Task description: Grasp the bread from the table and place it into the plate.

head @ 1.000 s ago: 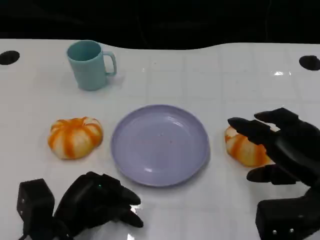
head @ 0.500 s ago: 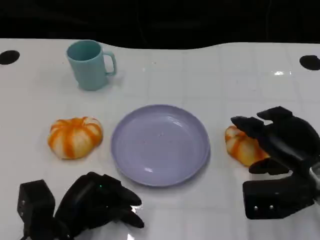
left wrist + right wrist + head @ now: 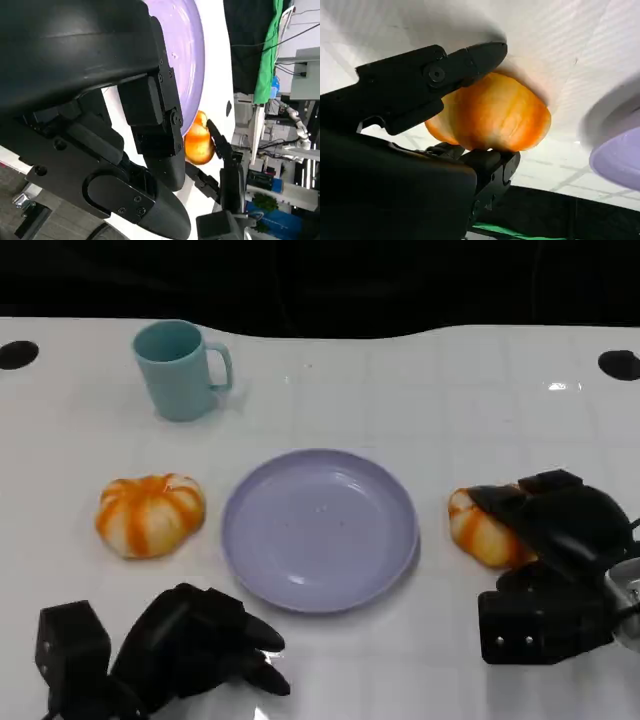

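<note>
You are looking down at a white table (image 3: 400,390). At its centre sits a lavender plate (image 3: 320,530), with nothing on it. Just beside the plate's right edge, on the table, lies the bread (image 3: 478,530), an orange-and-white striped bun. Your right hand (image 3: 560,530) is over the bread's right side, fingers (image 3: 500,502) curved across its top. In the right wrist view the bread (image 3: 492,115) lies between the still-open fingers, so this hand is not yet grasping it. The bun is on the table, not on the plate. In the left wrist view the same bread (image 3: 199,142) shows past the plate's rim (image 3: 195,50), with the right hand's fingers around it.

A second striped bun (image 3: 150,513) rests on the table just left of the plate, untouched. A pale teal mug (image 3: 182,370) stands upright well behind it, handle pointing right.

Your left hand (image 3: 195,645) lies low at the near left edge, fingers curled inward, holding nothing. Between the bread and the plate nothing stands in the way.
</note>
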### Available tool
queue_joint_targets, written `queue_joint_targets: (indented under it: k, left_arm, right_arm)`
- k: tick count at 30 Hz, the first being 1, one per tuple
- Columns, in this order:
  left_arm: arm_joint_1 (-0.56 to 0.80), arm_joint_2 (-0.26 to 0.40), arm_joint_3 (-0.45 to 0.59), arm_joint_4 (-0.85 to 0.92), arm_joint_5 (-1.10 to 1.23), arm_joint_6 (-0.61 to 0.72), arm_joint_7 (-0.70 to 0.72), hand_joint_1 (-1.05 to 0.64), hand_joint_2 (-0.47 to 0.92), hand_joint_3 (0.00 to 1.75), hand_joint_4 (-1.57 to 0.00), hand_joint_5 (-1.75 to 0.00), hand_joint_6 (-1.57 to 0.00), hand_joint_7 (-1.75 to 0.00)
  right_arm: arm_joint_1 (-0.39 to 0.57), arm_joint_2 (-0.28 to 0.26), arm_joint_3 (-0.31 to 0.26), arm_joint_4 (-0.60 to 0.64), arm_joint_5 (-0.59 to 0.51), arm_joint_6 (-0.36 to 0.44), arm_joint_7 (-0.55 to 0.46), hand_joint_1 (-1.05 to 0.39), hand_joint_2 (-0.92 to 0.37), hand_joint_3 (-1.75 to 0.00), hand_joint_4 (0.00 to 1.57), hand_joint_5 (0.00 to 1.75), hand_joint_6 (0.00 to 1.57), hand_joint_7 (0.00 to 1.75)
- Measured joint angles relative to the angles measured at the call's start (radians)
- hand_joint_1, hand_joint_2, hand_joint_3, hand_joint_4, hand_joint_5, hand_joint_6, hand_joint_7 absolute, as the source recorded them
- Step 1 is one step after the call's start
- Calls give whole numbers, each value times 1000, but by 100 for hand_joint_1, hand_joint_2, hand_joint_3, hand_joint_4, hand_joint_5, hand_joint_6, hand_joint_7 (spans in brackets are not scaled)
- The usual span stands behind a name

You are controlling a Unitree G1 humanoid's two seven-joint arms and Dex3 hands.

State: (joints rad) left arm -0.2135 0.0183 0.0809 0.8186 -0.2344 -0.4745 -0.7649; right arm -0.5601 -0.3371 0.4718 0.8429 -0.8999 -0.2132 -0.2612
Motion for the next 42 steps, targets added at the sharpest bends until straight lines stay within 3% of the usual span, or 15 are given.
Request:
queue_joint_targets:
  k: [1, 3, 4, 5, 6, 8, 9, 11, 13, 17, 20, 28, 32, 42]
  left_arm:
    - [0, 0, 0, 0, 0, 0, 0, -105, 77, 0, -157, -18, -155, 0]
    - [0, -1, -1, -1, 0, 0, 0, -105, 77, 0, -157, -18, -155, 0]
    - [0, -1, -1, -1, 0, 0, 0, -105, 77, 0, -157, -18, -155, 0]
    - [0, -1, -1, -1, 0, 0, 0, -105, 77, 0, -157, -18, -154, 0]
    - [0, -1, -1, -2, 0, 0, 0, -105, 77, 0, -157, -18, -154, 0]
    - [1, -2, -1, -2, 0, 0, 0, -105, 77, 0, -157, -18, -155, 0]
    - [1, -2, -1, -3, 0, 0, 0, -105, 77, 0, -157, -18, -154, 0]
    - [1, -2, -2, -4, 0, 1, 0, -105, 77, 0, -157, -18, -154, 0]
    - [1, -2, -2, -4, 0, 1, 0, -105, 77, 0, -157, -18, -154, 0]
    - [1, -3, -2, -4, 0, 0, 0, -105, 76, 0, -157, -18, -155, -1]
    - [2, -4, -4, -8, 0, 4, 0, -105, 76, 0, -157, -19, -155, 0]
    - [2, -4, -6, -7, 3, 4, 3, -105, 78, 1, -157, -20, -156, -1]
    - [2, -5, -9, -8, 5, 1, 9, -105, 78, 1, -157, -20, -156, -1]
    - [7, -7, -13, -18, 4, 2, 9, -105, 78, 0, -156, -18, -154, 0]
  right_arm:
    - [-10, 6, 4, 26, 4, -7, -18, -23, -88, -1, 59, 19, 58, 5]
    - [-28, 17, 15, 74, 7, -26, -70, -20, -88, -1, 68, 17, 64, 5]
    - [-34, 19, 23, 93, 8, -37, -95, -19, -90, -13, 88, 56, 91, 16]
    - [-40, 21, 28, 113, 9, -56, -128, -20, -91, -20, 91, 109, 110, 23]
    - [-45, 21, 33, 133, 9, -78, -168, -21, -92, -20, 89, 135, 117, 27]
    - [-54, 20, 47, 172, 7, -124, -257, -18, -90, -25, 88, 166, 82, 137]
    - [-56, 21, 55, 187, 5, -144, -299, -18, -90, -26, 87, 170, 74, 155]
    - [-58, 21, 66, 210, 5, -174, -362, -17, -88, -29, 87, 174, 67, 171]
    - [-58, 21, 69, 224, 5, -193, -401, -18, -85, -33, 86, 174, 65, 174]
    - [-60, 21, 71, 233, 6, -220, -459, -15, -50, -90, 88, 175, 65, 175]
    - [-64, 21, 71, 230, 6, -242, -501, -14, -40, -105, 89, 175, 65, 175]
    - [-87, 24, 66, 179, 18, -310, -565, -14, -29, -133, 96, 175, 71, 175]
    - [-88, 24, 58, 114, 45, -348, -563, -15, -30, -138, 97, 175, 72, 175]
    - [-88, 37, 33, -40, 75, -363, -455, -12, -23, -143, 98, 175, 76, 175]
